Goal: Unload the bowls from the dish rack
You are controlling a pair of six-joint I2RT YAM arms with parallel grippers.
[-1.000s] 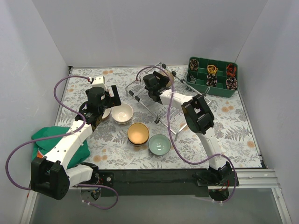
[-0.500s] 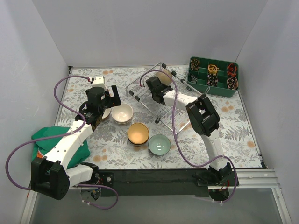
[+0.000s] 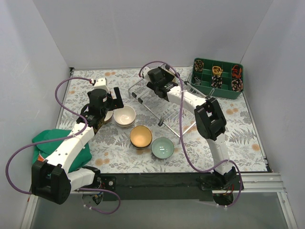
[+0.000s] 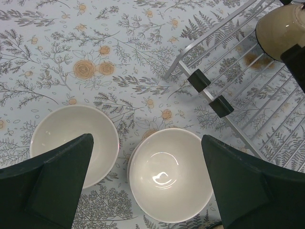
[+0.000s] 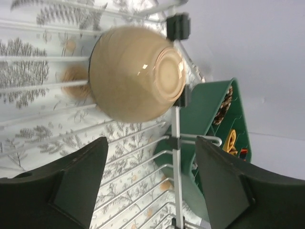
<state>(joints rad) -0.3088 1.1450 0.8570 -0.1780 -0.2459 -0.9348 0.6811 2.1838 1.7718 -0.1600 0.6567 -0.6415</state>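
Observation:
A tan bowl [image 5: 136,71] lies on its side at the far end of the wire dish rack [image 3: 167,109], its base turned toward my right gripper [image 5: 151,140]. That gripper is open and empty just short of the bowl. In the top view the right gripper [image 3: 162,82] covers this bowl. My left gripper [image 4: 147,138] is open and empty above two white bowls on the table, one [image 4: 169,174] between the fingers and one [image 4: 71,140] to the left. In the top view the left gripper [image 3: 110,101] hovers by these bowls [image 3: 125,116].
A tan-orange bowl [image 3: 141,136] and a celadon green bowl [image 3: 162,148] stand on the table in front of the rack. A green compartmented tray [image 3: 217,78] sits at the far right, close to the rack's corner [image 5: 174,143]. A green cloth [image 3: 50,143] lies at the left edge.
My right gripper has risen a little at the far end of the rack and covers the tan bowl in the top view. The left arm has not moved.

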